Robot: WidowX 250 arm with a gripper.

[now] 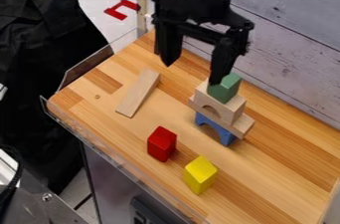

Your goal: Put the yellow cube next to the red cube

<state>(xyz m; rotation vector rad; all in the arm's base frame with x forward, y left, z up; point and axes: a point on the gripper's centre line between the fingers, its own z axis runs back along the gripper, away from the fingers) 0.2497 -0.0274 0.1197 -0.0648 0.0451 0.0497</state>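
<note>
My gripper (191, 71) hangs open over the back part of the wooden table, its two fingers wide apart with nothing between them. Its right fingertip overlaps the left side of a green block at the top of a block stack; whether they touch I cannot tell. The yellow cube (200, 174) stands near the front edge of the table. Up and to the left of it stands the red cube (161, 144), with a small gap of bare wood between the two. Both lie lower in the view than the gripper.
A stack holds a blue arch (215, 129), a flat wooden plank (240, 126), a wooden arch (222, 108) and the green block (225, 88). A loose wooden plank (138, 93) lies at the left. A clear rim (106, 151) edges the table (266, 183); a plank wall rises behind.
</note>
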